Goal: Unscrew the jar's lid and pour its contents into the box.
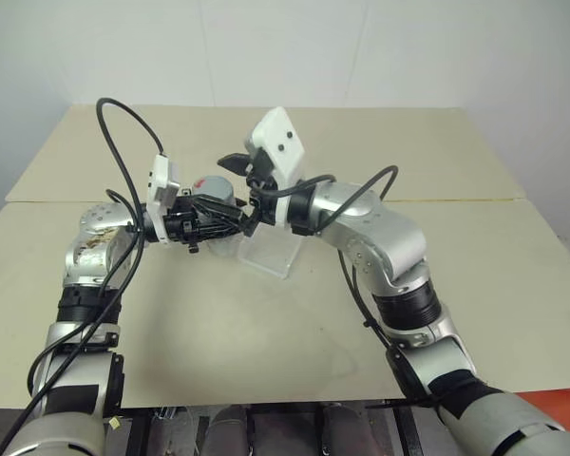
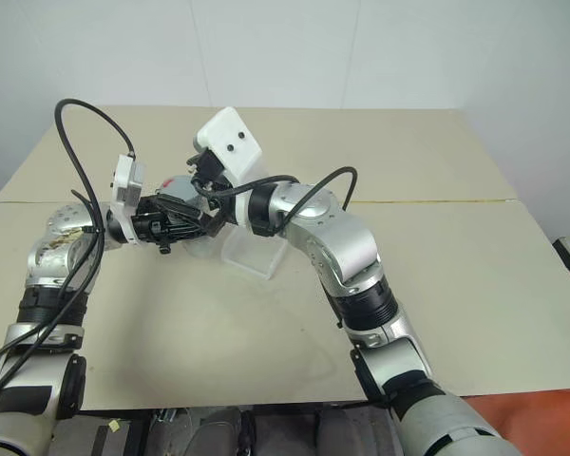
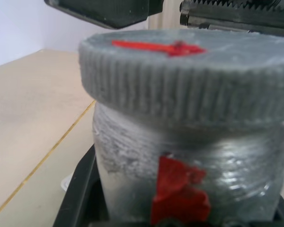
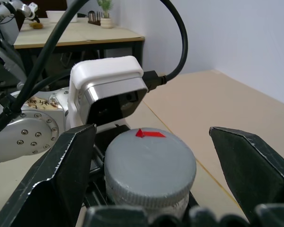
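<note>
The right arm [image 1: 389, 252] lies nearest the camera, bent across the front of the desk [image 1: 475, 161] with its wrist turned toward the middle. Farther in, over the seam that crosses the desk, the two grippers meet. The left gripper [image 1: 230, 220] has its fingers closed on the body of the jar [image 3: 189, 156], holding it off the desk with its top facing up. The right gripper [image 4: 151, 189] has its fingers spread wide, one on each side of the lid [image 4: 150, 165] and clear of it. The lid is on the jar. Just beside and below the jar, the box [image 1: 271, 252] of clear plastic rests on the desk near its middle. The contents are hidden inside. The likely trouble from here: if the open fingers close off-centre on the ribbed rim, they could slip instead of turning it, or twist the jar in the left grip; the jar sits only partly over the box, so a loosened lid or the piece could miss it. No writing can be read; the jar carries a red patch [image 3: 180, 189], the lid a red mark [image 4: 149, 134].
</note>
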### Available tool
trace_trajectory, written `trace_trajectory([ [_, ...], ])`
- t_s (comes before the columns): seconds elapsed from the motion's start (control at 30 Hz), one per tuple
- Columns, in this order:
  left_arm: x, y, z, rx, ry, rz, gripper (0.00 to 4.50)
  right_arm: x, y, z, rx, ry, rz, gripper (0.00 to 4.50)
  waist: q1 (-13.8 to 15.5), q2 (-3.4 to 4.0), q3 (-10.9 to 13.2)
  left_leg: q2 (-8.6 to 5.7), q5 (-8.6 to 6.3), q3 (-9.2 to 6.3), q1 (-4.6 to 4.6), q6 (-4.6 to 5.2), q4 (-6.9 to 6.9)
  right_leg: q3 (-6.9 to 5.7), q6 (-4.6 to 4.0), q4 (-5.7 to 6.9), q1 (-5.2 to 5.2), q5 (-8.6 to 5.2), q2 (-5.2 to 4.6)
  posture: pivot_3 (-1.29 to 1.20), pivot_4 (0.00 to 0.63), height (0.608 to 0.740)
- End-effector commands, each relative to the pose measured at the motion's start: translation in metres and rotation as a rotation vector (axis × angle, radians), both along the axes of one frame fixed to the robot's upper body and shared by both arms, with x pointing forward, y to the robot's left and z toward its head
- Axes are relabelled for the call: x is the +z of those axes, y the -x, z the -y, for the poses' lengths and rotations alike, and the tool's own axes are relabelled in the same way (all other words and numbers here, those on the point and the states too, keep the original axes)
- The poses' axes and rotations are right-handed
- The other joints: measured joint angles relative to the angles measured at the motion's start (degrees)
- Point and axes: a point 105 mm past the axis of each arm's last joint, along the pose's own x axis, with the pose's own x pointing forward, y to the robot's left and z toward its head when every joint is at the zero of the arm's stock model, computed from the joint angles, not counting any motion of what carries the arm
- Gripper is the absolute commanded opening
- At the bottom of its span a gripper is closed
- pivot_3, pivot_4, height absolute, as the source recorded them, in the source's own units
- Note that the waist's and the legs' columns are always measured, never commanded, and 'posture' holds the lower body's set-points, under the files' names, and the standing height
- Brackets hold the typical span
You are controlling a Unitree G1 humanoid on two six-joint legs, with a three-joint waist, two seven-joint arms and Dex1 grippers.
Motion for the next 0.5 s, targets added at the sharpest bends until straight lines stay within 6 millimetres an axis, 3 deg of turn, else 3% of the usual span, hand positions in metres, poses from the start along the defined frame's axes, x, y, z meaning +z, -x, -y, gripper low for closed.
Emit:
trace_trajectory([
  [0.03,0.0124,0.0048,-0.0016,-0.008,0.000,0.051,1.94,0.0159,0.0062,-0.0039,0.021,-0.027,0.072,4.45,-0.01,0.00,0.00,0.00,0.00,0.00,0.00,0.00,0.00,0.00,0.00,0.00,0.00,0.00,0.00,0.00,0.150,0.740],
  [0.5,0.0130,0.0086,-0.0042,-0.013,-0.004,0.052,1.94,0.0133,0.0014,0.0014,0.015,-0.018,0.073,4.45,-0.02,0.00,0.00,0.00,0.01,0.00,0.00,-0.02,0.00,0.00,0.00,0.00,0.00,0.00,0.00,0.00,0.150,0.740],
])
